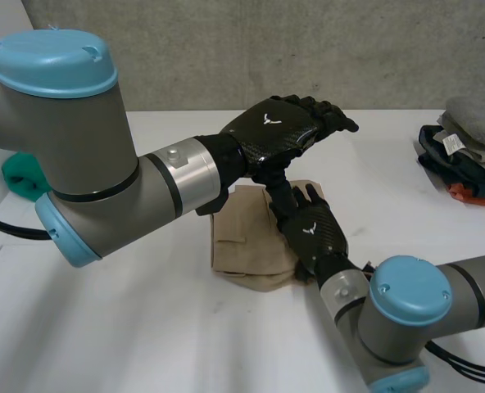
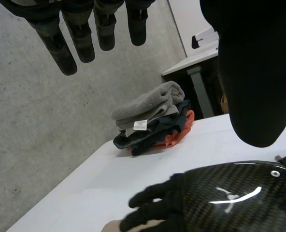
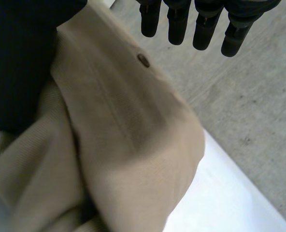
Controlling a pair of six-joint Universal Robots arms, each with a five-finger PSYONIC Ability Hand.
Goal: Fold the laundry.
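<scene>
- You have the folded beige cloth (image 1: pixel 247 246) near the middle of the white counter (image 1: pixel 144 327), between the two arms.
- A pile of folded clothes (image 1: pixel 468 143) sits at the counter's far right, well apart from the cloth. A green thing (image 1: pixel 21 176) lies behind the left arm.
- Your left hand (image 1: pixel 279 131) hovers above the cloth's far end and hides that edge in the head view. Its fingers are straight, loosely apart and hold nothing.
- Your right hand (image 1: pixel 312 229) lies on the cloth's right edge with its fingers straight and spread, pinching nothing.
- The left wrist view shows a white label (image 2: pixel 140 124) on the pile, with grey cloth on top.
- The right wrist view shows a small button (image 3: pixel 143 60) on the cloth, below the fingertips.
- The cloth's longer side runs roughly from you toward the far wall.
</scene>
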